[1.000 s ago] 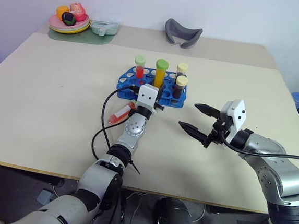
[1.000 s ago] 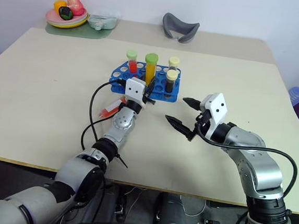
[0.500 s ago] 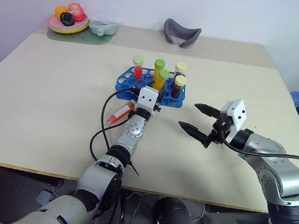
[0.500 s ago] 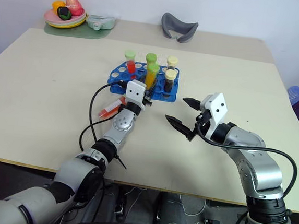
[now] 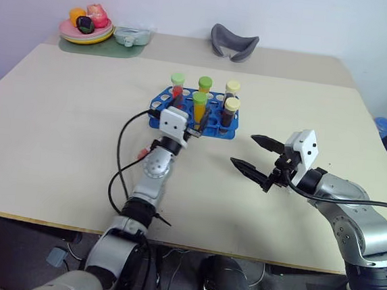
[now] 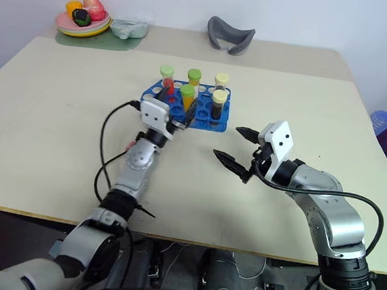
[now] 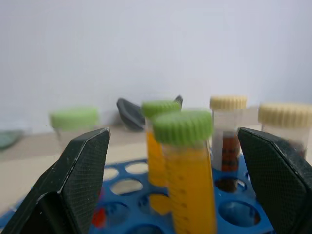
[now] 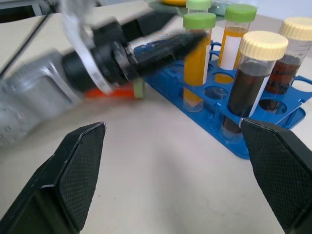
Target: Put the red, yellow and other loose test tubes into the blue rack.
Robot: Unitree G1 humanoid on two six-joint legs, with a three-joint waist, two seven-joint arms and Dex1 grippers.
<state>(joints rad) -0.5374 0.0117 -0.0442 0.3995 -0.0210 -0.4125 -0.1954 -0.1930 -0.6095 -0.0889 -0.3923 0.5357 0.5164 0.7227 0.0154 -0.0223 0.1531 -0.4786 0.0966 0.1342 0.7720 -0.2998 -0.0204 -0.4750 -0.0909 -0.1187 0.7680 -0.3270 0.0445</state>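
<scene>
Standing on the pale bench (image 5: 59, 126), toward its far middle, the blue rack (image 5: 212, 127) is showing two tiers and rows of round holes, and five capped tubes are sitting upright in it. Along the back row a red tube with a pale green cap (image 5: 178, 84), a yellow-orange tube with a green cap (image 5: 204, 86) and a dark brown tube with a cream cap (image 5: 232, 89) are rising from their holes. In front of them a second yellow-orange tube with a green cap (image 5: 199, 107) and a second dark brown tube with a cream cap (image 5: 232, 110) are standing in the nearer rows. One more tube with red liquid (image 5: 142, 153) is lying loose on the bench beside the left forearm, on the near left side of the rack, mostly hidden by the arm.

Hovering at the rack's near left corner, the left gripper (image 5: 194, 126) is holding its jaws spread wide on either side of the front yellow-orange tube, touching nothing. Hanging over bare bench to the near right of the rack, well apart from it, the right gripper (image 5: 255, 154) is keeping its jaws released and wide, gripping nothing.
</scene>
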